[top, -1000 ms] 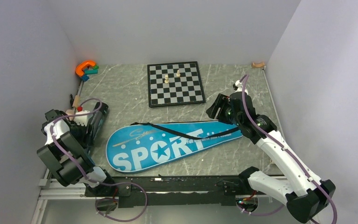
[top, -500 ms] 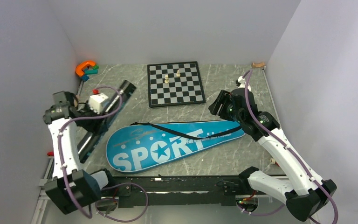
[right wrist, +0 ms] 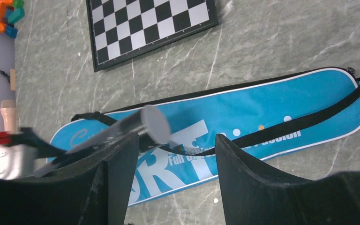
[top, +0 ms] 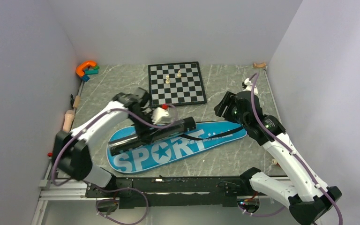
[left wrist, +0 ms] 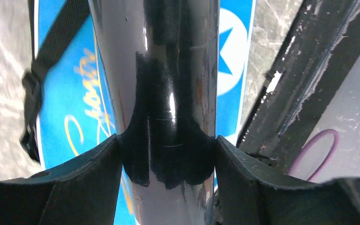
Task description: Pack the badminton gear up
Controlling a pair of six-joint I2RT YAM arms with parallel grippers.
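**Top, left-wrist and right-wrist views of the bench.** One black tube is pinched at mid-length by the left gripper, a finger pressed to each side of its glossy wall. The tube is held slantwise over the wide end of the one blue racket-shaped bag, its grey end cap pointing toward the right edge. Whether tube and bag touch cannot be told.

The bag, lettered "SPORT", lies flat on the grey marbled bench toward the near edge. Its wide end points to the near left corner and its narrow end to the right edge. One black strap runs along it.

The right gripper hangs above the narrow end with its fingers spread apart, nothing between them.

One chessboard lies at the middle of the far edge and carries two pale pieces. One orange C-shaped toy sits in the far left corner.
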